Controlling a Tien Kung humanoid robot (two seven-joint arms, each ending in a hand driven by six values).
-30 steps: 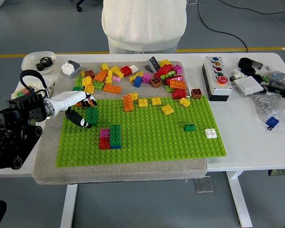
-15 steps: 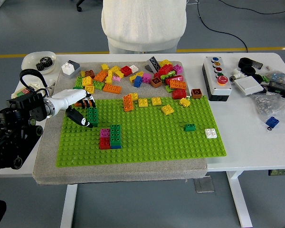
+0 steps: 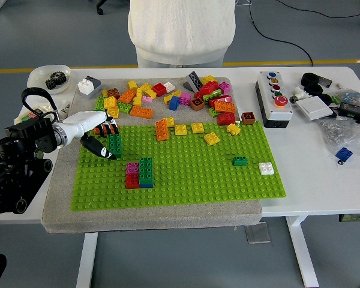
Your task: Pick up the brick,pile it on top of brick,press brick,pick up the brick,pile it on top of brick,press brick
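While a person in a white top stands at the white counter's (image 3: 300, 180) far side, the left hand (image 3: 99, 138) grips a dark green plastic brick (image 3: 115, 145) above the light green studded baseplate's (image 3: 198, 174) left end.

Bright bricks on a green studded baseplate (image 3: 186, 174)

The left hand (image 3: 98, 135), white with black fingertips, grips a dark green brick (image 3: 115, 145). A stack (image 3: 139, 173) shows magenta over red beside green over what looks like blue. The pad (image 3: 60, 204) is grey-beige, the table (image 3: 312, 174) white, the loose pile (image 3: 168, 96) yellow, orange, red and pink.
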